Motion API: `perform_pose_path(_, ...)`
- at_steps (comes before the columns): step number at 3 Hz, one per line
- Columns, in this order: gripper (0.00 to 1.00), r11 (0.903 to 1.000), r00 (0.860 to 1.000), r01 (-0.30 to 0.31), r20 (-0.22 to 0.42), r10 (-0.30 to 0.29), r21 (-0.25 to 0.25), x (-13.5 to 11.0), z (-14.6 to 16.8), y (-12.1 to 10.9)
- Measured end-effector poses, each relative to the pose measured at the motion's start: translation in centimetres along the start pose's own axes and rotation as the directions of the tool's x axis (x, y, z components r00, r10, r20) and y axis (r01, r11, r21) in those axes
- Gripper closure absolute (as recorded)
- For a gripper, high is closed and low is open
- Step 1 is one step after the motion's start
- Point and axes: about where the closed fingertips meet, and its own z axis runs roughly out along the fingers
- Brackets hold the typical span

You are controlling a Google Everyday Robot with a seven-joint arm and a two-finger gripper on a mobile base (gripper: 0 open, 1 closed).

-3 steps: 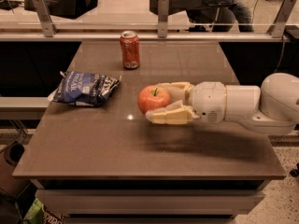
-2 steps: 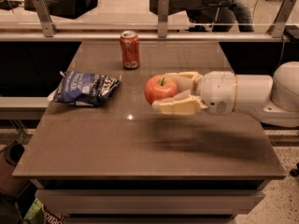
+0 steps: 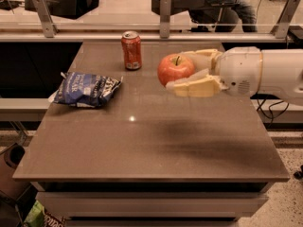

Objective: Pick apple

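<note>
Fingers [image 3: 195, 86] first. What do we log?

Closed round the apple [image 3: 175, 69], one finger over the far side and one under the near side, so only an apple's width apart. We call it a firm hold.

Where do we put the gripper [image 3: 177, 70]?

At about 1 o'clock from the middle of the table [image 3: 142, 150], up in the air. Its arm reaches in from 3 o'clock.

What changed against a second ago?

Back then we had the apple low, close over the tabletop near the middle. Now it sits clearly higher and has drifted towards 12 o'clock. The shadow [image 3: 203, 138] lies well apart from it at 5 o'clock, so we read apple and gripper as off the surface.

Did the apple shift in the grip?

Not that we can see. The stem points up in all three looks, and the fingers sit on the same sides.

Anything else moved?

No. The soda can [image 3: 131, 50] stands upright at 11 o'clock by the far edge, and the chip bag [image 3: 86, 89] lies flat at 9 o'clock. Both are where we had them.

So, for the task?

We judge the pick as good as done: grasp made, lift under way, apple clear of the can. We see only one risk, a slip of the round fruit if the arm swings fast.
</note>
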Motion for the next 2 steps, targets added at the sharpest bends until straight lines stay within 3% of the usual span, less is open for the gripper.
perform_pose_path(2, 1.00, 0.9969, 0.996, 0.076, -0.044, -0.075, 0.019, -3.8, -1.1, -0.7)
